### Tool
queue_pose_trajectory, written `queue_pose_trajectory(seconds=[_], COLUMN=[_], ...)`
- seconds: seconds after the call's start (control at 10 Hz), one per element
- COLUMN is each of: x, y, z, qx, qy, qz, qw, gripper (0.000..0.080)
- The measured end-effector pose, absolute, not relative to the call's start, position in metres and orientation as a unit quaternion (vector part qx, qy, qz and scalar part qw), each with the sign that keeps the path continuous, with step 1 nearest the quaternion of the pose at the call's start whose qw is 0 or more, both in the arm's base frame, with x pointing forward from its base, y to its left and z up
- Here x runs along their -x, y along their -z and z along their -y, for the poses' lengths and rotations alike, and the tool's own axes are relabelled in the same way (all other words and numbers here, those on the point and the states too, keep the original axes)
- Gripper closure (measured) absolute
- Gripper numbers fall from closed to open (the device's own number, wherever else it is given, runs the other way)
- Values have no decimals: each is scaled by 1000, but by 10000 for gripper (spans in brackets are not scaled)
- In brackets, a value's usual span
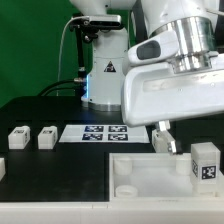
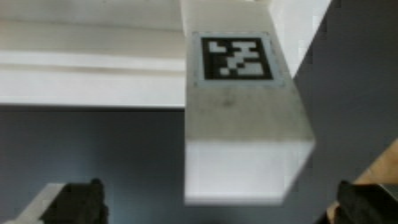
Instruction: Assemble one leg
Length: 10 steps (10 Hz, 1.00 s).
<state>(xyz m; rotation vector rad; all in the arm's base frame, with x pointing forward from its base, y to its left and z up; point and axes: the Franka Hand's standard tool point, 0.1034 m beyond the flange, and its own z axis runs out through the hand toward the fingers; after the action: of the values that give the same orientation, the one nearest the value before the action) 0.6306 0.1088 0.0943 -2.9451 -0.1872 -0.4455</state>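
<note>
A leg [image 1: 205, 162], a small white block with a black-and-white tag, stands upright on the white panel [image 1: 140, 175] near the corner at the exterior view's right. My gripper [image 1: 163, 140] hangs just over the panel's back edge, behind that leg in the exterior view. In the wrist view the leg [image 2: 246, 120] runs lengthwise between my two dark fingertips [image 2: 71, 205], with a wide gap on each side. The gripper [image 2: 222, 208] is open and holds nothing. The panel's rim [image 2: 89, 80] shows beside the leg.
Two more legs [image 1: 18, 138] [image 1: 46, 137] lie on the black table at the exterior view's left, and a third [image 1: 2, 168] is cut off by the left edge. The marker board [image 1: 103, 132] lies behind the panel. The arm's base [image 1: 105, 70] stands at the back.
</note>
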Motion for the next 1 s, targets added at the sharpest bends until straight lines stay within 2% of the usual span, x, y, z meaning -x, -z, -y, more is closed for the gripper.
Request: queue_pose_trajectory(seconds=[0.5,1.0], x=[-625,-633], y=[-89,-82], z=[-115,-114], qx=[986,990], qy=[-91,-66], qz=[77,62], qw=[113,111], gripper=[151,151])
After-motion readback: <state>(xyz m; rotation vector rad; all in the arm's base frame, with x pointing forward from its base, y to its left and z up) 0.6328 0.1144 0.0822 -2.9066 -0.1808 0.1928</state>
